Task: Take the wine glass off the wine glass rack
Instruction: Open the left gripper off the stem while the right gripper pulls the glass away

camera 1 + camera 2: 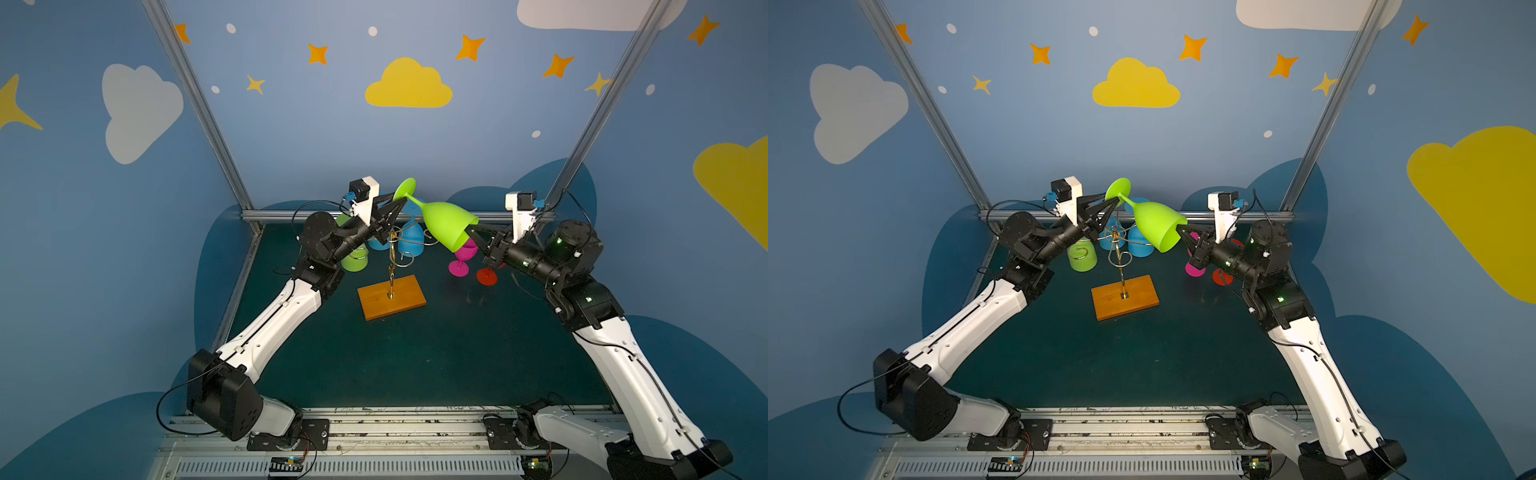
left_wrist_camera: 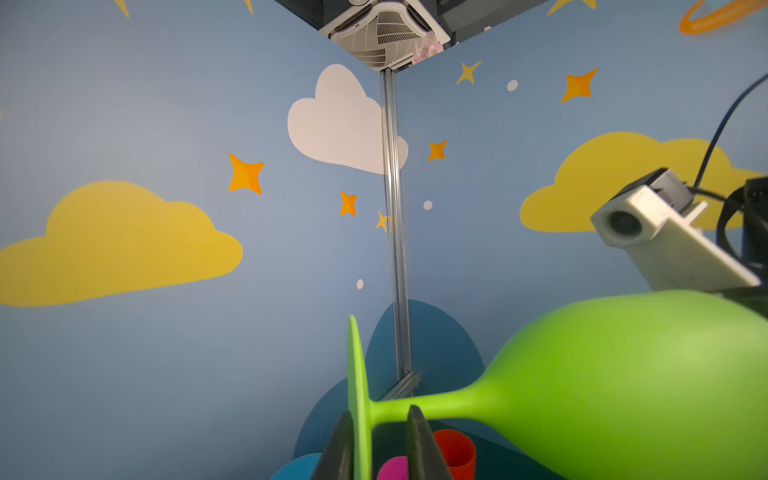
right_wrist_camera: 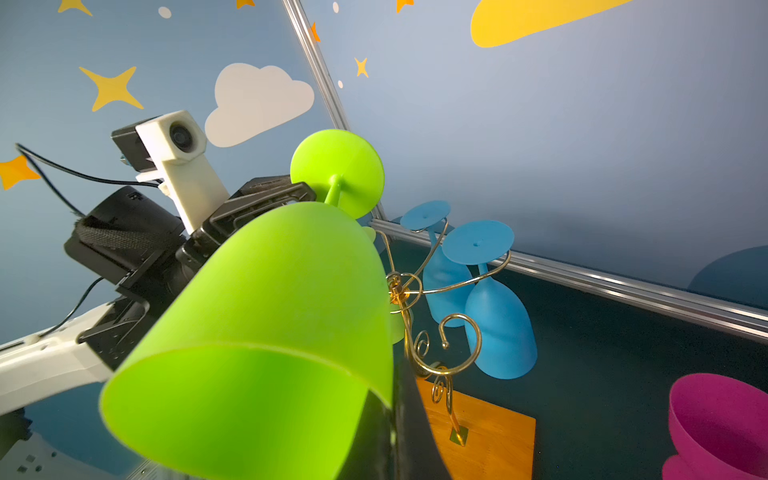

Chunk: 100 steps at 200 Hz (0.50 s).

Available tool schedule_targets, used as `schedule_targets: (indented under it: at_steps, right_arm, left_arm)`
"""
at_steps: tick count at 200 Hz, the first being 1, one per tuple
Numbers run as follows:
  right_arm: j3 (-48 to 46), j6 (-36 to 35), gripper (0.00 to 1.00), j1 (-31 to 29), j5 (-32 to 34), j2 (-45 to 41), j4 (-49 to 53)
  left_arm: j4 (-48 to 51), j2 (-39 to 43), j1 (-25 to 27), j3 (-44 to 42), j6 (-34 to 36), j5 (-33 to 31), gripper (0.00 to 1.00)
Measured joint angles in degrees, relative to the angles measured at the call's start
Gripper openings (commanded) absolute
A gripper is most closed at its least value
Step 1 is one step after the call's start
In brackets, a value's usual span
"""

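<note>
At the left side of the rack, a second green glass (image 1: 354, 261) is hanging bowl-down, partly behind the left arm. The left tool (image 1: 401, 202) is reaching to the foot end of the wine glass (image 1: 446, 226), which is lying tilted in the air above the wine glass rack (image 1: 392, 298), off its curled arms. The left wrist view is showing what both top views are hiding: the fingers (image 2: 417, 436) are standing spread, one on each side of the thin foot disc, with a gap beside it. Two blue glasses (image 3: 498, 328) are hanging on the far arms. On the right, the right tool (image 1: 471, 227) is pinching the bowl's rim, and the right wrist view is showing one finger inside and one outside. A pink glass (image 1: 459, 266) is standing on the counter (image 1: 415, 353) just beneath, with a red glass (image 1: 487, 276) beside it.
</note>
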<state>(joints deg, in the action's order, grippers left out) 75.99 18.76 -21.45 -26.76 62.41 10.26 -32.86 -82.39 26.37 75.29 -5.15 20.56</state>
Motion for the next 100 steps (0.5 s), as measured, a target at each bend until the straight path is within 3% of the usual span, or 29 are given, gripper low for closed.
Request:
schedule_targets:
  at_steps: [63,100]
  right_arm:
    - [2.12,-4.13,0.0,0.98,11.43,-6.16,6.45]
    - [6.84,-9.38,0.0,2.12,20.04,-10.36,16.46]
  left_arm:
    - [0.02,1.57,-1.46,-1.75,-0.7,-3.1,0.77]
    - [1.03,5.86,-6.4,-4.74,-2.47,-6.32,0.88]
